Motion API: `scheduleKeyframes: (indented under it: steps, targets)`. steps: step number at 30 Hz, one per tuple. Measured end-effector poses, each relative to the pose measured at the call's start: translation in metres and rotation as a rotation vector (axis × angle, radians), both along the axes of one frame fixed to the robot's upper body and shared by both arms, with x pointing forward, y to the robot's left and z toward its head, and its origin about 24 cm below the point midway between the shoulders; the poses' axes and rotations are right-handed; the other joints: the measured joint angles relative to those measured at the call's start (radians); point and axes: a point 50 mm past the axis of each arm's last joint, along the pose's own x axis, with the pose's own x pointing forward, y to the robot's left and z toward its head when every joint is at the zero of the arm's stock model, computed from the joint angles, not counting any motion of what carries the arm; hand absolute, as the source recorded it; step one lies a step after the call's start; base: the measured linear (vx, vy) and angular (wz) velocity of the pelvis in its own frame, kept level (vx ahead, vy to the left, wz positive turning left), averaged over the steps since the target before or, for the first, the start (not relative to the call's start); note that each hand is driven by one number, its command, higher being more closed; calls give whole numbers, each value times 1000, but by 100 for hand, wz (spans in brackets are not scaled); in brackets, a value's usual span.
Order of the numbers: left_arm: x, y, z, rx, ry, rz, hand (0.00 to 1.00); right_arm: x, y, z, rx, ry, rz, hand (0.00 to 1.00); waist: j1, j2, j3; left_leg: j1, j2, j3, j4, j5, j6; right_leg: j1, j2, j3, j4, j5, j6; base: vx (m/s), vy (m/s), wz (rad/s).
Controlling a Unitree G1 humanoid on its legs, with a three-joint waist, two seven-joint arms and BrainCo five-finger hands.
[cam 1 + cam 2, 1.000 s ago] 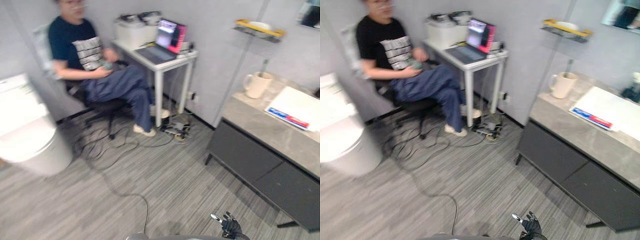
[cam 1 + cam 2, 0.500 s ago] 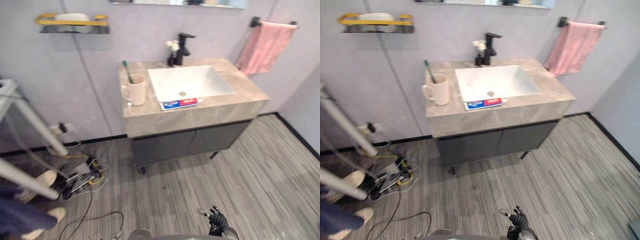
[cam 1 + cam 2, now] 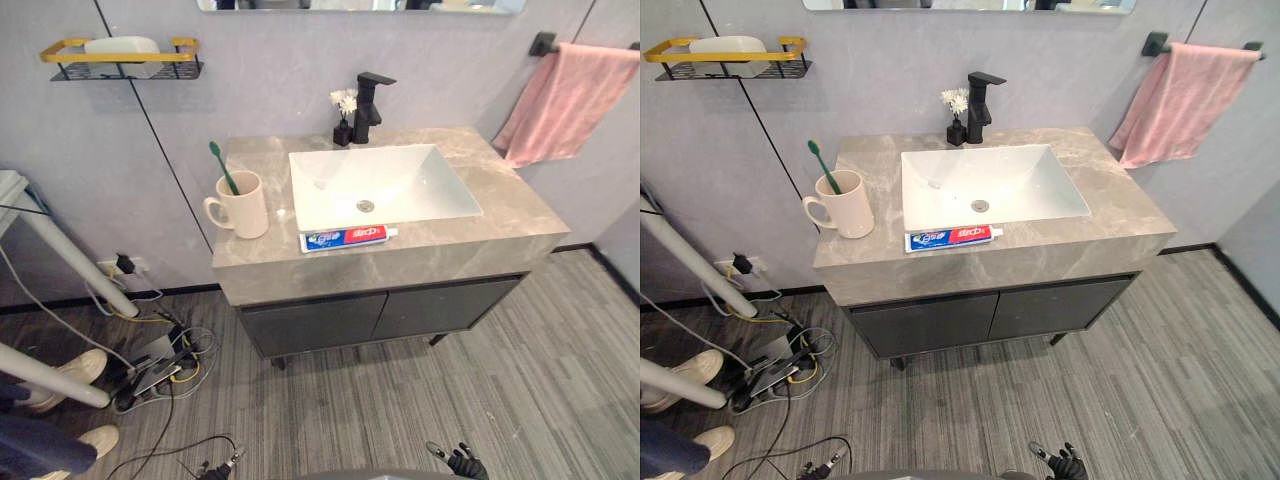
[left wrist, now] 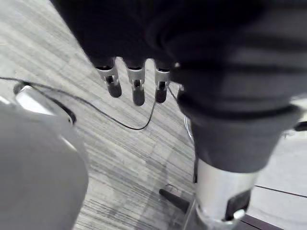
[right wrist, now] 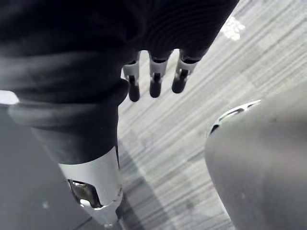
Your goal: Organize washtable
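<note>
The washtable [image 3: 502, 203] is a grey stone counter with a white sink [image 3: 410, 180] set into it. A cream mug [image 3: 243, 205] holding a green toothbrush [image 3: 222, 165] stands on the counter's left end. A toothpaste tube [image 3: 345, 238] lies flat along the sink's front rim. A black faucet [image 3: 368, 100] and a small vase of white flowers [image 3: 344, 120] stand at the back. My right hand [image 3: 462, 462] hangs low over the floor, far from the counter, its fingers [image 5: 154, 81] straight and holding nothing. My left hand [image 4: 137, 88] also hangs open above the floor.
A pink towel [image 3: 575, 100] hangs on a bar at the right. A yellow-rimmed wire shelf [image 3: 120, 60] with a white dish is on the wall at the left. Dark cabinet doors [image 3: 370, 315] sit under the counter. Cables [image 3: 155, 360], a person's shoes [image 3: 60, 370] and white table legs [image 3: 60, 270] lie left.
The camera has swung away from a seated person at a desk to face the washtable, which now sits centred and closer. Nothing on the counter has moved. Both hands stay low.
</note>
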Motion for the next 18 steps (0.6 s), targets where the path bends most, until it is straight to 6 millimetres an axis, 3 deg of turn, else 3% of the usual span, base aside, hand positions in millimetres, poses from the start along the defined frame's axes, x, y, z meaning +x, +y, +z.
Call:
scheduleKeyframes:
  steps: [1, 4, 6, 7, 10, 13, 18]
  targets:
    - [2, -3, 0, -5, -2, -22, 0, -1, -1, 0, -3, 2, 0, 0, -2, 4, -1, 1, -4, 26, -1, -13, -21, 39, -1, -11, -22, -3, -4, 205, -184, 18]
    - [15, -8, 1, -7, -31, -92, 0, 9, 0, 1, 2, -21, 6, 0, -1, 6, 1, -63, -25, 75, -54, -14, -24, 57, 4, -12, -67, -4, -7, 139, -76, -2]
    - [17, -9, 1, -11, -34, -105, 0, 10, 0, 1, 2, -22, 3, 0, -4, 8, 3, -111, -50, 86, -99, -8, -15, 65, 2, -12, -80, -4, -7, 134, 84, -5]
    - [17, -9, 1, -9, -37, -99, 0, 6, 1, 0, 3, -4, -2, 0, 0, 1, 2, -111, -74, 89, -126, 27, 42, 77, -7, -8, -81, -6, -2, 129, 123, -8]
    - [18, -6, 2, 0, -40, -101, 0, 2, 10, -2, 19, 12, 2, 0, 0, -16, -2, -66, -94, 102, -140, 28, 54, 100, -24, 7, -84, 27, 18, 136, 161, -3]
    - [18, -5, 2, 4, -39, -110, 0, 3, 12, -2, 22, 9, 15, 0, 1, -14, -1, -52, -90, 102, -142, 28, 54, 107, -21, 17, -84, 81, 33, 56, 146, -2]
    - [21, -3, 3, 15, -33, -146, 0, 5, 16, -2, 6, 17, 96, 0, 2, -15, -1, -24, -91, 115, -157, 29, 55, 118, -23, 25, -84, 114, 43, 48, 92, -6]
